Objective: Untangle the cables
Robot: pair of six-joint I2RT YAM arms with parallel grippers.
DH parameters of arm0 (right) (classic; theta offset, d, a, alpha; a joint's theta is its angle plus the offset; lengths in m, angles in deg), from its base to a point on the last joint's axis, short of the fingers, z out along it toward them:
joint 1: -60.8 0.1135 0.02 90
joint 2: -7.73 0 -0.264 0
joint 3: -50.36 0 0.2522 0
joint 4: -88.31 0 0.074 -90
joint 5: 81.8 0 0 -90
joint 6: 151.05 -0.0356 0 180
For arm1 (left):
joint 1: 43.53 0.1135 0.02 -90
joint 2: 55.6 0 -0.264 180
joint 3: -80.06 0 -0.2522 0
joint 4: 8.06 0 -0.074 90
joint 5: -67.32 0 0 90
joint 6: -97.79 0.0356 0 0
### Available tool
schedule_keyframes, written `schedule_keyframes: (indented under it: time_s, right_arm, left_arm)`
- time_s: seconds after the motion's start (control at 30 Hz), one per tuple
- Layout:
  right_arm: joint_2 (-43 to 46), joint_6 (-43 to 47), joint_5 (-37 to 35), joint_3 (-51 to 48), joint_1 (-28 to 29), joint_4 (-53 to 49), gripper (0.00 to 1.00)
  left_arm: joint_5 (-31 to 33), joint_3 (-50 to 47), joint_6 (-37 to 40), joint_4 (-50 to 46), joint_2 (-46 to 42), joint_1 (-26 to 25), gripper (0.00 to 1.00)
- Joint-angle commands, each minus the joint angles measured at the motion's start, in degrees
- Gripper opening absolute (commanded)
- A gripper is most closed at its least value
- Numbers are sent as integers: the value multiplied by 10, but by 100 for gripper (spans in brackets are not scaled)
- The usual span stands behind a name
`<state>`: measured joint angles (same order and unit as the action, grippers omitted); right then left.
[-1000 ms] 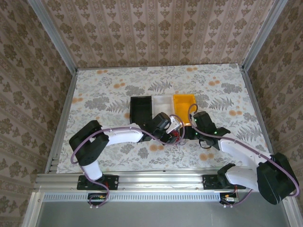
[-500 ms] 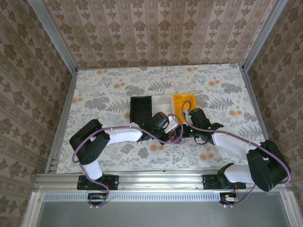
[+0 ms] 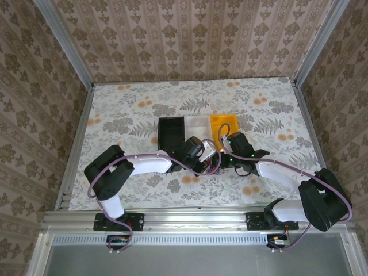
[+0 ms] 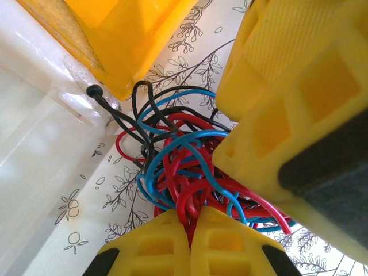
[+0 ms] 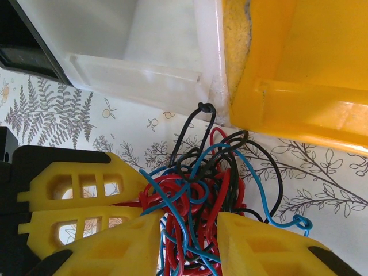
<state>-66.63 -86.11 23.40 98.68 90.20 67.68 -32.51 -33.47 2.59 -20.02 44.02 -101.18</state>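
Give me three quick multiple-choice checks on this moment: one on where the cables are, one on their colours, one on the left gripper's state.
1. Where do the cables lie?
A. On the table, just in front of where the white bin and the orange bin meet
B. Inside the orange bin
C. At the table's far edge

2. Which colours are the wires?
A. Green and yellow
B. Red, blue and black
C. All white

3. How is the left gripper?
A. Wide open with nothing between its fingers
B. Shut on the orange bin's rim
C. Shut on the cables

Answers:
1 A: both wrist views show the bunch on the floral cloth at that corner.
2 B: those three colours loop through the bunch.
3 C: its fingers meet with red wire pinched between them.
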Motion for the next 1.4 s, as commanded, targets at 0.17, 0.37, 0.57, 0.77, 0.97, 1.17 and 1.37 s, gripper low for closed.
schedule_keyframes:
  time_s: [0.17, 0.37, 0.57, 0.77, 0.97, 1.17, 1.37]
  right_arm:
    - [8, 5, 15, 30, 7, 25, 31]
    - [-15, 0, 15, 31, 7, 43, 20]
    - [0, -12, -6, 35, 3, 43, 2]
    - [50, -34, -49, 22, -20, 23, 0]
    - [128, -79, -114, 1, -83, -4, 0]
    - [175, -82, -116, -1, -161, -31, 0]
    - [95, 12, 33, 55, -91, -56, 22]
  left_arm:
    - [6, -22, -4, -16, -7, -1, 0]
    - [7, -23, -5, -16, -7, -1, 0]
    - [18, -34, -13, -20, -13, 3, 0]
    - [54, -75, -39, -12, -44, 9, 0]
    - [68, -123, -51, -3, -83, 16, 0]
    - [75, -169, -56, 1, -124, 17, 0]
    - [61, -182, -29, 26, -131, 17, 0]
